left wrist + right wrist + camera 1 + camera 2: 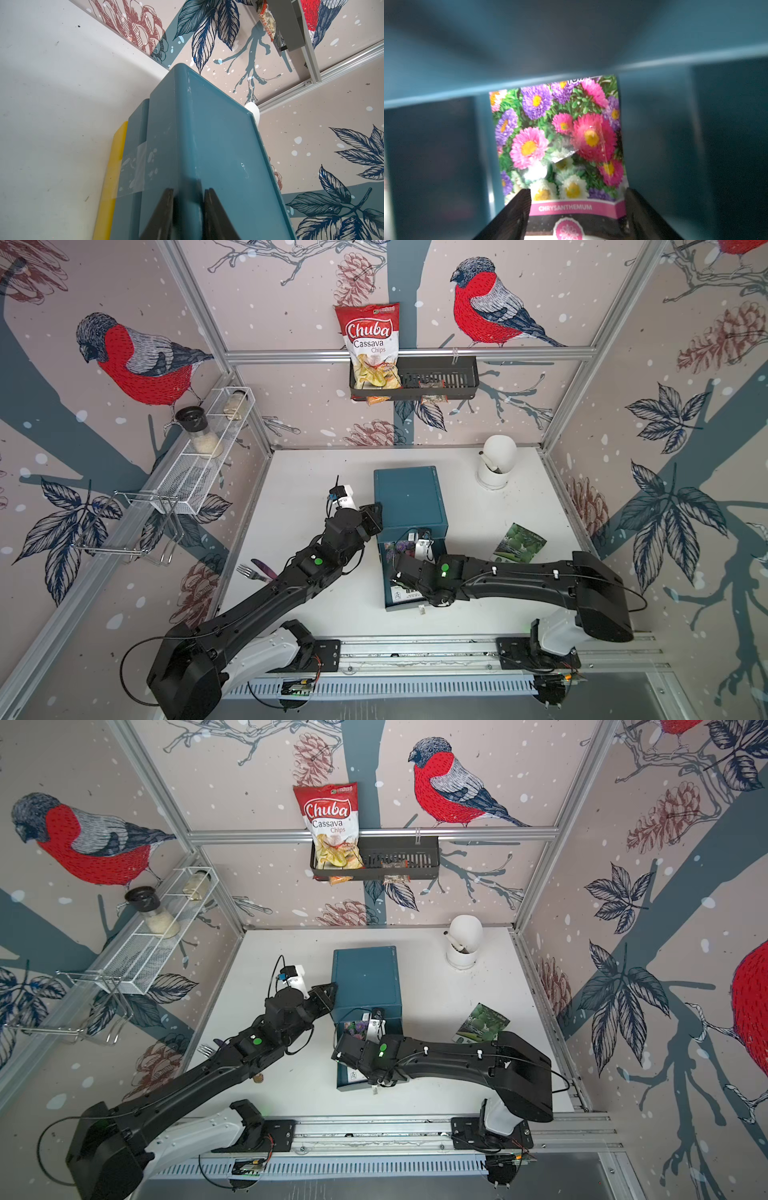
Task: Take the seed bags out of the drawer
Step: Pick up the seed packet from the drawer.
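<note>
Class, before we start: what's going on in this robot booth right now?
A two-armed robot is emptying seed packets from the open drawer of a blue box. The left gripper rests against the box's top edge, apparently steadying it. The right gripper is inside the drawer, fingers either side of the flower packet; a firm grip can't be confirmed. A green packet already lies on the table.

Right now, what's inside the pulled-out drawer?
A chrysanthemum seed bag, flanked by the right end effector. From above, the right arm covers much of the drawer, and whatever lies under the bag cannot be seen.
</note>
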Motion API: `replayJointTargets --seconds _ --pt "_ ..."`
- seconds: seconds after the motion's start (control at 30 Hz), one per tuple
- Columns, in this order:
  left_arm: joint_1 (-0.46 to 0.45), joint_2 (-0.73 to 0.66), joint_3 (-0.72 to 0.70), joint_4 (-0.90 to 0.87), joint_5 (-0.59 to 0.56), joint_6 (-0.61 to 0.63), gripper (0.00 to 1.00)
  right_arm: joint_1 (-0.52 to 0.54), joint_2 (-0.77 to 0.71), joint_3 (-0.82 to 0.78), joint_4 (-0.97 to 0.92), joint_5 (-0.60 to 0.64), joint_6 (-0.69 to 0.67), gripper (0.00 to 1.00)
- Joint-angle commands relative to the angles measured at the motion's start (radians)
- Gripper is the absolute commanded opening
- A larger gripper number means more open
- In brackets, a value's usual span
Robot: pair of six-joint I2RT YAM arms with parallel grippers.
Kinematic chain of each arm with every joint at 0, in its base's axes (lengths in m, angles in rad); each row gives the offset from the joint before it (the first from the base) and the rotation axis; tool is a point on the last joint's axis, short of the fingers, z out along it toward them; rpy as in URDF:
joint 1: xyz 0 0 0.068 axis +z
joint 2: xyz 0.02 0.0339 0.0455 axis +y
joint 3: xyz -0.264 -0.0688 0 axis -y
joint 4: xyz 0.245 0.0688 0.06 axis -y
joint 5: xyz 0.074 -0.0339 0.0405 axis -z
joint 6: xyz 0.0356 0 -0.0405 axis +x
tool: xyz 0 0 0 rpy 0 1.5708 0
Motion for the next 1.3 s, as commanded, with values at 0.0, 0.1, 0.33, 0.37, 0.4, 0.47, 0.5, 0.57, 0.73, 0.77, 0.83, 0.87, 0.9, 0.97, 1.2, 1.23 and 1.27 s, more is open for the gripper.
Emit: replayJointTargets --seconds 0.0,0.1,0.33,0.37,0.4,0.47,0.5,0.57,0.73,0.77,0.83,0.87,0.9,0.97,1.2,1.23,1.27 --pt "-0.01 0.002 -0.012 -0.148 0.084 0.001 0.26 -0.005 -0.018 0.018 0.086 0.043 -0.042 0.75" --pt "-0.01 -0.002 -0.012 -0.152 0.081 0.004 0.26 -0.004 -0.019 0.045 -0.01 0.114 -0.007 0.76" --pt "-0.01 -0.001 -0.011 -0.15 0.08 0.006 0.26 -0.031 -0.041 -0.021 -0.051 0.107 0.043 0.78" --pt "-0.01 -0.002 -0.011 -0.148 0.079 0.008 0.26 -0.035 -0.045 -0.034 -0.026 0.09 0.035 0.79" --pt "-0.01 -0.001 -0.011 -0.149 0.079 0.006 0.26 -0.043 -0.05 -0.053 0.007 0.069 0.025 0.78" --pt "-0.01 -0.001 -0.011 -0.148 0.081 0.009 0.26 -0.056 -0.055 -0.086 0.077 0.023 0.003 0.77" --pt "-0.01 -0.002 -0.009 -0.149 0.083 0.009 0.26 -0.064 -0.056 -0.101 0.113 -0.001 -0.007 0.76" --pt "-0.01 -0.003 -0.008 -0.148 0.085 0.01 0.26 -0.071 -0.055 -0.119 0.168 -0.037 -0.024 0.75" --pt "-0.01 -0.002 -0.007 -0.148 0.087 0.01 0.26 -0.073 -0.03 -0.112 0.218 -0.078 -0.042 0.62" --pt "-0.01 -0.001 -0.006 -0.148 0.086 0.01 0.26 -0.073 -0.027 -0.11 0.222 -0.081 -0.043 0.56" --pt "-0.011 0.0 -0.006 -0.147 0.09 0.01 0.26 -0.073 -0.025 -0.105 0.229 -0.084 -0.044 0.46" --pt "-0.01 0.002 -0.007 -0.147 0.091 0.01 0.26 -0.074 -0.024 -0.103 0.229 -0.083 -0.045 0.42" --pt "-0.011 0.001 -0.007 -0.147 0.089 0.012 0.26 -0.074 -0.024 -0.1 0.226 -0.084 -0.045 0.36" --pt "-0.01 0.0 -0.008 -0.148 0.087 0.013 0.26 -0.075 -0.025 -0.092 0.219 -0.079 -0.047 0.27" --pt "-0.011 -0.006 -0.008 -0.157 0.078 0.027 0.26 -0.076 -0.025 -0.063 0.183 -0.074 -0.052 0.07" --pt "-0.011 -0.006 -0.006 -0.159 0.078 0.031 0.26 -0.075 -0.025 -0.052 0.169 -0.072 -0.051 0.05" --pt "-0.01 -0.006 -0.005 -0.162 0.076 0.034 0.26 -0.072 -0.026 -0.042 0.155 -0.068 -0.05 0.03"
